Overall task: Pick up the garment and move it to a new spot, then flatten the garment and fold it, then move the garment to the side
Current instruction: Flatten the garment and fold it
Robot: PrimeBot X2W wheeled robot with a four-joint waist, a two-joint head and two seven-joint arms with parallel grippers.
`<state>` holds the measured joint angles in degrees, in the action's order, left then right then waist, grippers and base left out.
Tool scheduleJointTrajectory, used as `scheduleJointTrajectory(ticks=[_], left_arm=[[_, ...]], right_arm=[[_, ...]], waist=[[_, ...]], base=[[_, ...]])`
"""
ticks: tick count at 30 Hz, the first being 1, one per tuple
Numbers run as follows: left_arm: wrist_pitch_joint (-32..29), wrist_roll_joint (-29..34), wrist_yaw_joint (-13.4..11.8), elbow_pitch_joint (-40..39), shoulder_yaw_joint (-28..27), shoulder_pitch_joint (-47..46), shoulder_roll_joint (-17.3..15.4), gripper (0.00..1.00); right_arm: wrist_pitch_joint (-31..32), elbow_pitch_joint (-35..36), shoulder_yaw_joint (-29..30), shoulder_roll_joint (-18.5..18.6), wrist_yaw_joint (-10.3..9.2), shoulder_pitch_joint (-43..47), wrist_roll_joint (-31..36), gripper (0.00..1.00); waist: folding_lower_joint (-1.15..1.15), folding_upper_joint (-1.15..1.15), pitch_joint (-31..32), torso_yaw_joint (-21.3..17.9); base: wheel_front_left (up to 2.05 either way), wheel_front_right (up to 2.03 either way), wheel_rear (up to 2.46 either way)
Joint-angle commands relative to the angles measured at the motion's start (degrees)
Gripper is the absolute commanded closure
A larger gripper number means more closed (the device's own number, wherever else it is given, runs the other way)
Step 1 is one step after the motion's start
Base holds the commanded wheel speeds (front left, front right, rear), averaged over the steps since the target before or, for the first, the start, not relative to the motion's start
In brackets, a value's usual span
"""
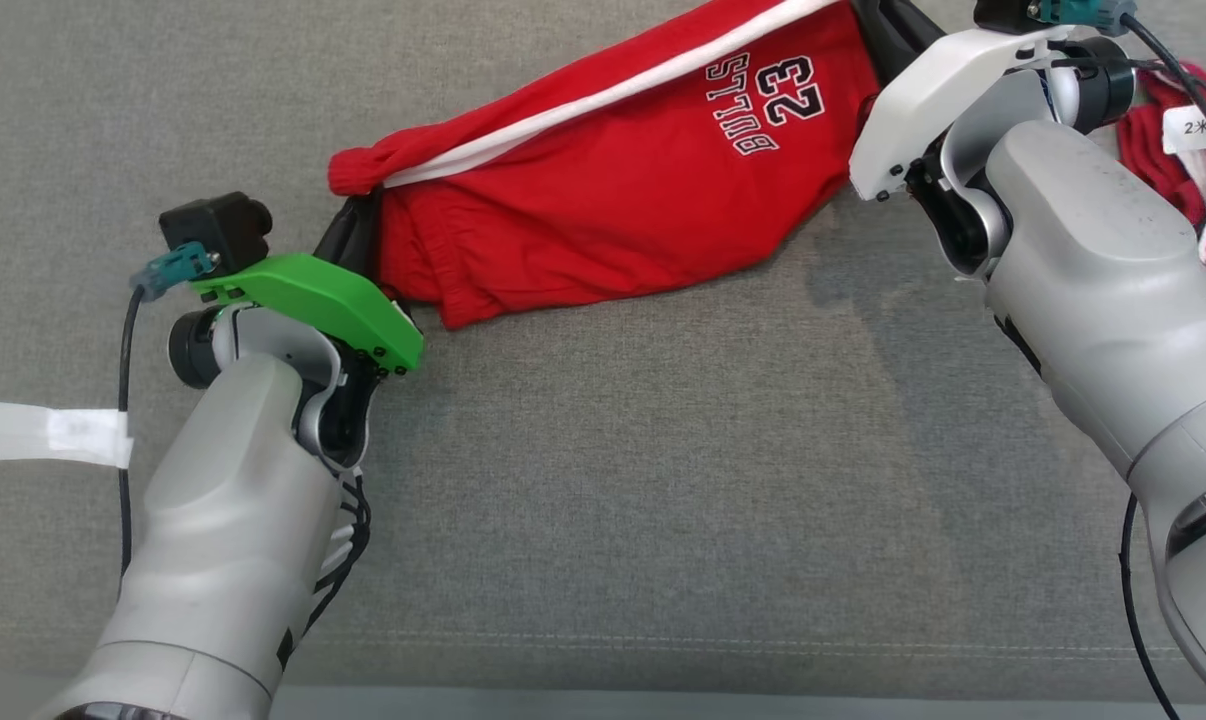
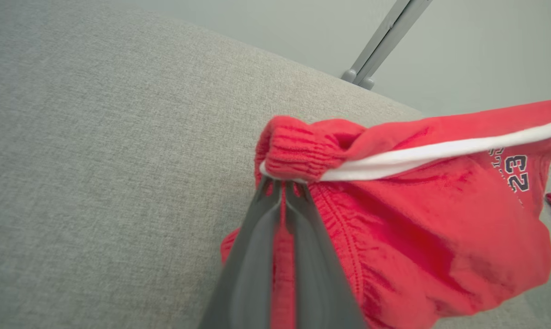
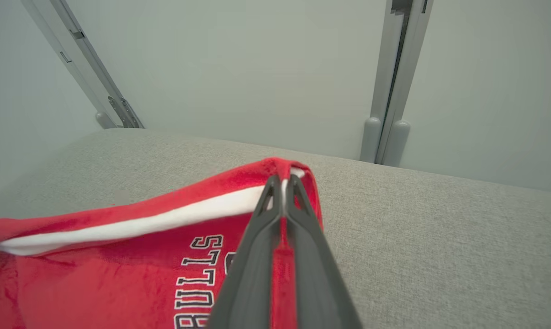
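Pair of red shorts (image 1: pixel 603 190) stretched across upper middle of head view, above grey fabric surface (image 1: pixel 663 480), shadow under lower edge. White stripe along top edge. Dark "BULLS 23" print, white-outlined, sideways near upper right end. Ribbed elastic waistband bunched at left end; cloth wrinkled, sagging between ends. At waistband end, left gripper (image 2: pixel 282 187) clenched on cloth. At opposite end, top right, right gripper (image 3: pixel 282 183) clenched on stripe edge. Second red-and-white cloth (image 1: pixel 1178 180) at right edge.

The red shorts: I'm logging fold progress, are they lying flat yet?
No. The red shorts hang stretched between the left gripper and right gripper, both shut on them, waistband bunched.
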<state>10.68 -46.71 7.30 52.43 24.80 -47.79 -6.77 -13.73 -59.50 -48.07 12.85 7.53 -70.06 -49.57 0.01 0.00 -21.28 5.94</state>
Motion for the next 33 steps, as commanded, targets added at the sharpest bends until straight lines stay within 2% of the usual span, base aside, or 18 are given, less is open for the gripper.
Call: scheduleJointTrajectory(ticks=[1, 7, 15, 16, 17, 18, 19, 20, 26, 33], left_arm=[[0.5, -0.5, 0.2, 0.5, 0.7, -1.3, 0.5, 1.00], [1.6, -2.4, 0.2, 2.4, 3.5, -3.4, 1.4, 1.00], [3.1, -4.6, 0.2, 3.2, 6.6, -5.0, 1.3, 1.00], [3.3, -5.0, 0.2, 3.3, 6.9, -5.1, 1.2, 1.00], [3.6, -5.0, 0.2, 3.4, 7.3, -5.3, 1.0, 0.88], [3.6, -5.0, 0.2, 3.6, 7.6, -5.3, 0.9, 0.53], [3.9, -5.0, 0.2, 3.7, 7.9, -5.4, 0.9, 0.23], [4.1, -5.2, 0.2, 3.8, 7.9, -5.4, 0.9, 0.00], [4.5, -5.1, 0.3, 4.2, 8.2, -4.4, 0.5, 0.00], [4.5, -2.0, 0.2, 0.5, 3.9, -1.4, -0.1, 0.00]], right_arm=[[-0.4, -1.1, -0.5, -0.2, -0.10, -0.8, -0.4, 1.00], [-1.2, -4.8, -1.9, -1.4, -0.10, -2.0, -1.3, 1.00], [-1.5, -6.1, -1.6, -1.3, -0.10, -3.6, -0.7, 1.00], [-1.5, -5.9, -1.3, -1.3, -0.10, -3.5, -0.4, 0.89], [-1.5, -5.9, -1.0, -1.3, -0.10, -3.3, 0.1, 0.54], [-1.5, -5.8, -0.7, -1.3, -0.10, -3.2, 0.3, 0.11], [-1.5, -5.8, -0.4, -1.3, -0.10, -3.0, 0.6, 0.00], [-1.5, -5.8, 0.0, -1.2, -0.10, -2.8, 1.0, 0.00], [-1.5, -4.9, 1.8, -0.8, -0.10, -1.2, 2.3, 0.00], [-1.5, -3.0, 3.7, 0.1, -0.10, 1.3, 3.4, 0.00]], waist=[[-0.01, 0.00, -2.3, 2.0], [-0.01, 0.00, -3.6, 2.7], [-0.01, 0.00, -4.2, 3.1], [-0.01, 0.00, -4.2, 3.0], [-0.01, 0.00, -4.2, 3.0], [-0.01, 0.00, -4.1, 3.0], [-0.01, 0.00, -4.1, 3.0], [-0.01, 0.00, -4.0, 2.9], [-0.01, 0.00, -3.3, 2.8], [-0.01, 0.00, -1.9, 2.6]], base=[[0.00, 0.00, 0.00], [0.00, 0.00, 0.00], [0.00, 0.00, 0.00], [0.00, 0.00, 0.00], [0.00, 0.00, 0.00], [0.00, 0.00, 0.00], [0.00, 0.00, 0.00], [0.00, 0.00, 0.00], [0.00, 0.00, 0.00], [0.00, 0.00, 0.00]])
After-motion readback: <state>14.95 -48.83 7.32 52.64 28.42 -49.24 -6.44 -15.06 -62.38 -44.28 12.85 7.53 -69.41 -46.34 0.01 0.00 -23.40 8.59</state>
